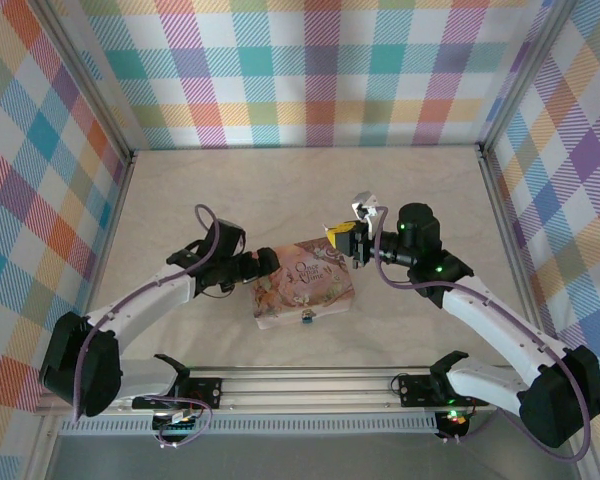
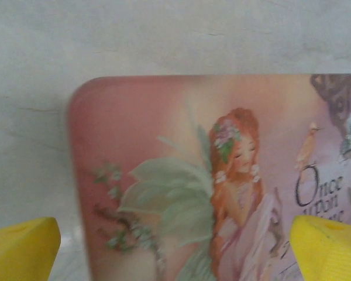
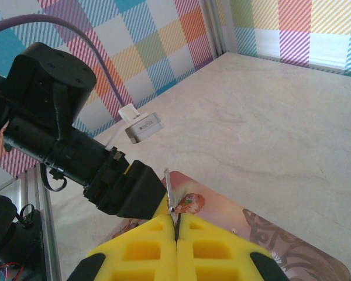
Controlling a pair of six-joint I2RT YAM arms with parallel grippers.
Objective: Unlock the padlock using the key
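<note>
Right hand [image 3: 176, 227] pinched shut on the key [image 3: 171, 196], blade protruding, seemingly readied for the keyhole. Left hand [image 1: 267, 264] spread wide, empty, at the tin [image 1: 305, 283], probably to steady it. Padlock [image 1: 308, 318] at tin's near edge.

The tin [image 1: 302, 283] is covered in a smooth, slightly shiny printed picture. The table [image 1: 280, 190] is seen to be pale, matt and stone-like. The yellow fingers [image 2: 23, 246] are made of dull plastic. The key [image 3: 171, 196] is made of thin, shiny metal.
</note>
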